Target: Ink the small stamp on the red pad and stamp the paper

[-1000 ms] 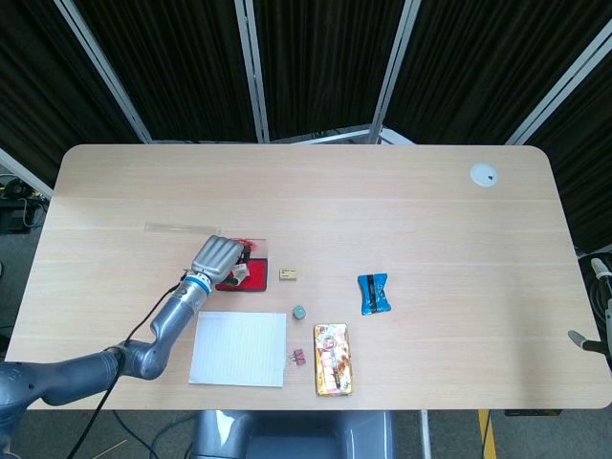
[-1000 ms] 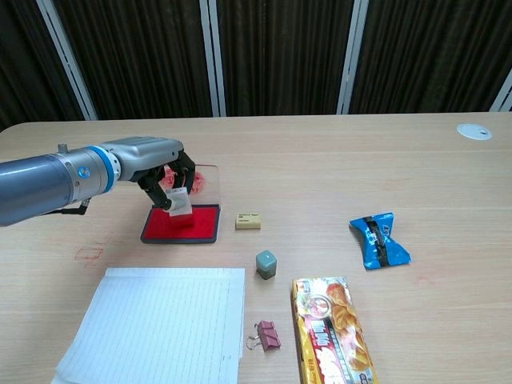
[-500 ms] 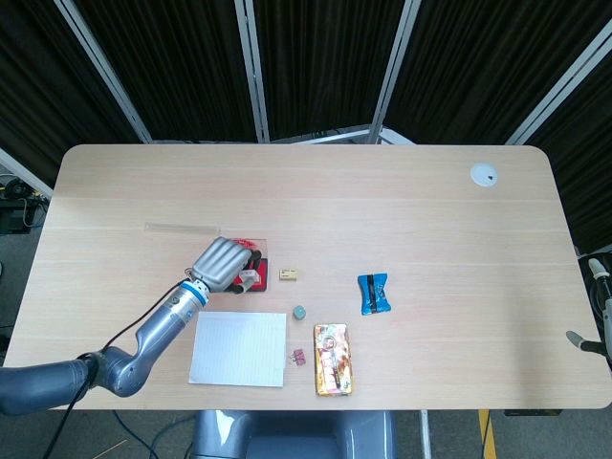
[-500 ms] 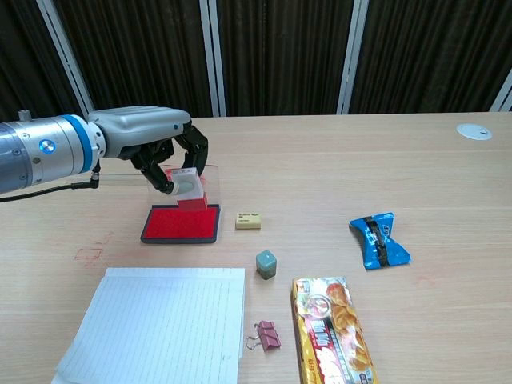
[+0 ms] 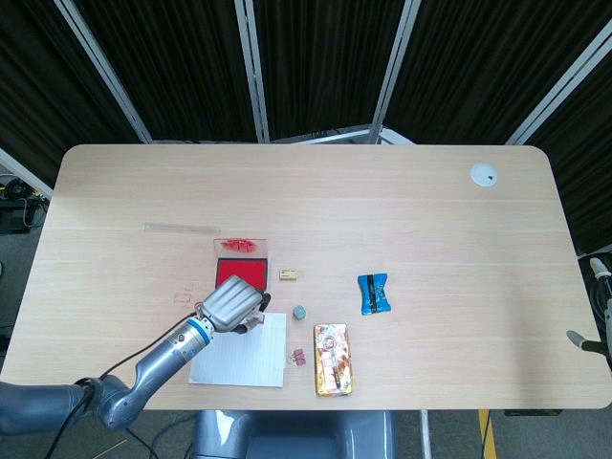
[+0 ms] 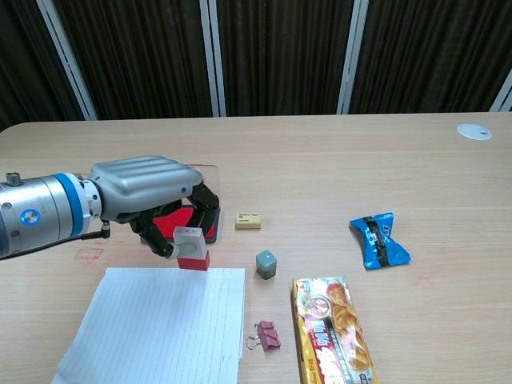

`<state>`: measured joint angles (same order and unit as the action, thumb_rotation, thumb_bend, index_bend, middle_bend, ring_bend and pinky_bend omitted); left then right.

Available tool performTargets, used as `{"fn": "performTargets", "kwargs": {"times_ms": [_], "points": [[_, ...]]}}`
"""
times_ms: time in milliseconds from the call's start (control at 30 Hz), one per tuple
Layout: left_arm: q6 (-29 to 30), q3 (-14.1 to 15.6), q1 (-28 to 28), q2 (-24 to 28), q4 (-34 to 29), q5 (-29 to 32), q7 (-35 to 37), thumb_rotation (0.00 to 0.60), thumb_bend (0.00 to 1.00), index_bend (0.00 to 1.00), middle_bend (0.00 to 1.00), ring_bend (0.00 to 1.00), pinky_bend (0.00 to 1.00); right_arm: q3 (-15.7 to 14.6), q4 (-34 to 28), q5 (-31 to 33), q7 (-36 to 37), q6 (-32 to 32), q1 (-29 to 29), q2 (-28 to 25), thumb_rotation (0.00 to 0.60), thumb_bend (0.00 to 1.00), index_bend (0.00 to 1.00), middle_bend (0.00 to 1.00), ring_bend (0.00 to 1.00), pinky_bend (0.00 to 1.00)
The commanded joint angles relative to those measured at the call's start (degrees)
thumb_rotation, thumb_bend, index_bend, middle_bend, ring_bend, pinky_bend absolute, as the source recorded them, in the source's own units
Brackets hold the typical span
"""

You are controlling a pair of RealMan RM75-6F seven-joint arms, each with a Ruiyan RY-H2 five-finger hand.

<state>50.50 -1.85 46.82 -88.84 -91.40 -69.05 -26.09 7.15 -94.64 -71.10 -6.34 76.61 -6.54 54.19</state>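
My left hand grips the small stamp, a pale block with a red base, and holds it just above the far edge of the lined paper. The red ink pad lies behind the hand, its clear lid open beyond it; in the chest view only a strip of the ink pad shows under the fingers. Only a tip of the right hand shows at the right edge of the head view, off the table.
A small tan block, a grey-green cube, a pink binder clip, a snack packet and a blue wrapper lie right of the paper. A white disc sits far right. A clear ruler lies at the left.
My left hand lifted the stamp off the red pad and carried it toward me, down to the far edge of the paper. The pad is now uncovered in the head view.
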Motion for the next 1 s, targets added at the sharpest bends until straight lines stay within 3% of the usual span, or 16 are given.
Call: {"fn": "performTargets", "kwargs": {"times_ms": [33, 633, 1000], "points": [[-0.10, -0.28, 0.01, -1.52, 0.67, 1.54, -0.99, 0.600, 0.42, 0.57, 0.56, 0.86, 0.92, 0.01, 0.01, -0.03, 0.08, 0.06, 0.02, -0.04, 0.600, 0.00, 0.00, 0.00, 0.00, 0.00], [0.75, -0.62, 0.81, -8.12, 4.80, 6.37, -6.80, 0.600, 0.42, 0.57, 0.56, 0.86, 0.92, 0.21, 0.37, 0.34, 1.02, -0.20, 0.05, -0.31, 0.600, 0.00, 0.00, 0.00, 0.00, 0.00], [1.82, -0.52, 0.40, -9.07, 5.48, 7.15, -8.11, 0.600, 0.43, 0.57, 0.56, 0.86, 0.92, 0.24, 0.50, 0.38, 1.31, -0.25, 0.08, -0.40, 0.600, 0.00, 0.00, 0.00, 0.00, 0.00]]}}
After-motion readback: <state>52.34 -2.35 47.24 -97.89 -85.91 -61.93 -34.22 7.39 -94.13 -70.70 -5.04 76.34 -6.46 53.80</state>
